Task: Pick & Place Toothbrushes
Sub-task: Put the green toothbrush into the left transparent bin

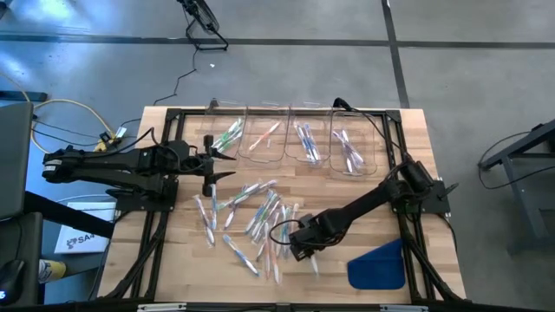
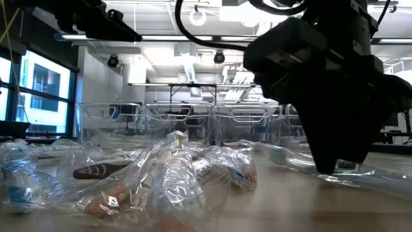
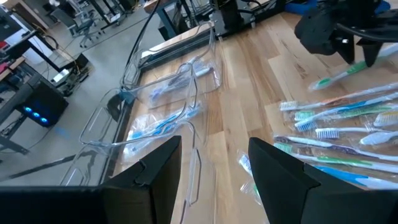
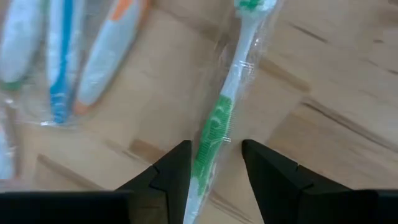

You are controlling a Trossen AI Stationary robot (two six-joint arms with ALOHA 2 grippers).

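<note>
Several wrapped toothbrushes [image 1: 251,217] lie scattered flat on the wooden table. My right gripper [image 4: 216,158] points down over the right side of the scatter [image 1: 305,251], open. Its two fingers stand on either side of the handle of a green toothbrush [image 4: 214,130] in a clear wrapper, which lies flat on the wood. Whether they touch it, I cannot tell. My left gripper [image 3: 214,174] waits open and holds nothing, above the table's left part [image 1: 227,165].
A row of clear bins [image 1: 295,139] stands along the far edge, each with one or a few toothbrushes inside. A blue flat piece [image 1: 379,265] lies near the front right corner. Bare wood shows between the scatter and the bins.
</note>
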